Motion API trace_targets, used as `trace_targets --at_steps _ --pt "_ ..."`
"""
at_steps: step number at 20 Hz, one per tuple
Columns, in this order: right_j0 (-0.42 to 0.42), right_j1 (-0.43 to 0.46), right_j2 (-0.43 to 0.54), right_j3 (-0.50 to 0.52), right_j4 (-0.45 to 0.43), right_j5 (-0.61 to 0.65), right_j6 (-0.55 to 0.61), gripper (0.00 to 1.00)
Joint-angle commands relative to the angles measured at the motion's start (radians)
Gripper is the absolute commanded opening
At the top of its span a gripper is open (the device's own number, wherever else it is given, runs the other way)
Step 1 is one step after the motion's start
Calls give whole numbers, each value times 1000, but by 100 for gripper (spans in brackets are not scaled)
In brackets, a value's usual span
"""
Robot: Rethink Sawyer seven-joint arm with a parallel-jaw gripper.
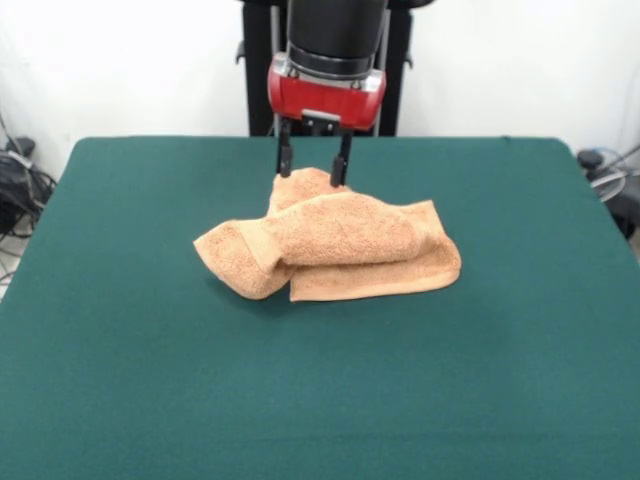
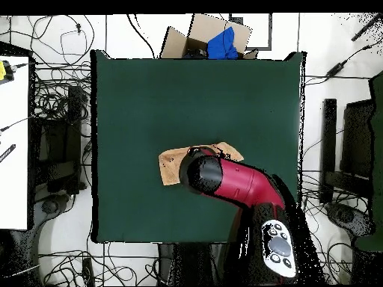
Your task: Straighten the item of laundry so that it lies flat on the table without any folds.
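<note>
The small light-orange terry-cloth towel (image 1: 335, 247) lies bunched and doubled over near the middle of the large dark green cloth-topped table (image 1: 150, 380), one layer rolled across another. The red and black gripper (image 1: 313, 168) hangs at its far edge, fingers apart well above the towel and not yet closed. You should pinch only that top layer, then lift and draw it away from the heap so the roll unrolls rather than drags.

Cardboard box (image 2: 196, 36) far ahead of my pincer (image 1: 313, 171), beyond surface's (image 2: 149, 105) edge; blue cloth (image 2: 223, 43) inside it. Tangled cables (image 2: 56, 71) on floor on both flanks. White desk (image 2: 13, 142) off to one side.
</note>
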Motion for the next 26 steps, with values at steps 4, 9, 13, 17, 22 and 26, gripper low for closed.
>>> trace_targets --at_steps 4,9,13,17,22,26 --pt "-54 18 129 7 42 56 118 100" --pt "-61 31 144 13 48 45 137 100" --pt "-56 37 149 26 48 16 153 100" --pt "-55 47 156 38 43 -15 165 100" --pt "-56 53 159 53 32 -33 164 100" --pt "-66 58 172 65 24 -43 153 100"
